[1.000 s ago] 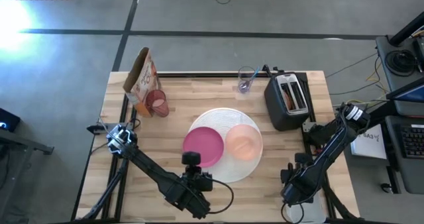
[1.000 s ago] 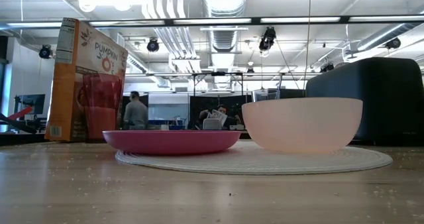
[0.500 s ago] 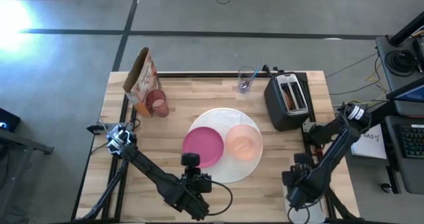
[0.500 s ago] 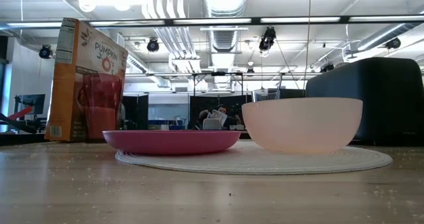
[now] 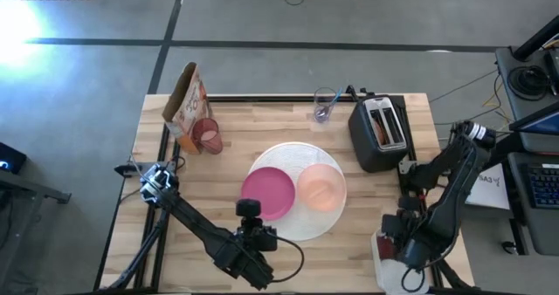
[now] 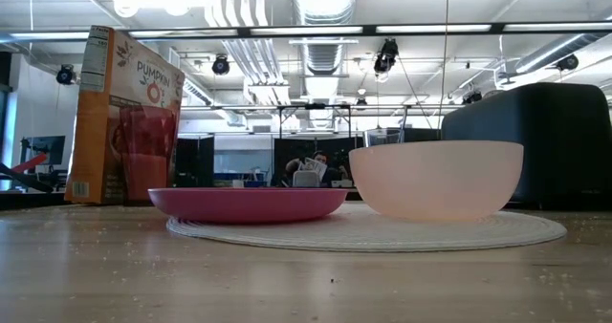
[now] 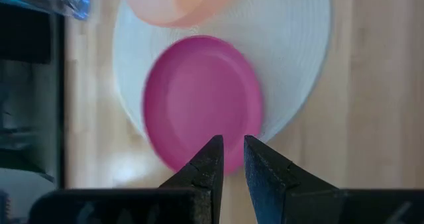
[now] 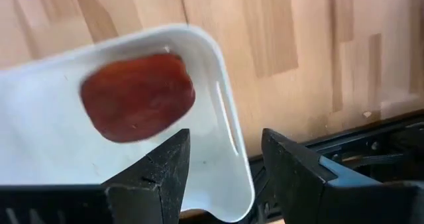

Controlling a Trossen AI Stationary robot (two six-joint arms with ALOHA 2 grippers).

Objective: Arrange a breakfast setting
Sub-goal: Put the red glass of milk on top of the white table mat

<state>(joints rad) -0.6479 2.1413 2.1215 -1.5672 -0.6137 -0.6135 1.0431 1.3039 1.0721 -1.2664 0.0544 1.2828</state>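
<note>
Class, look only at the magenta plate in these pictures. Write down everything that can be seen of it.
The magenta plate is round, shallow and opaque, with a plain smooth surface that looks like plastic and a low raised rim. It is empty and sits level on the left part of the large white placemat, overhanging its edge toward the left arm. The peach bowl stands right beside it; whether they touch cannot be told. The left gripper, jaws nearly closed, hovers just short of its rim.

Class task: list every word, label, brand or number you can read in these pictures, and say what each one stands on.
"PUMPKIN": on the front of the orange cereal box, low view.
Smaller print on the box's side panel: too small to read.
The paper beside the table: handwriting, unreadable.
Nothing else carries readable text.
</note>
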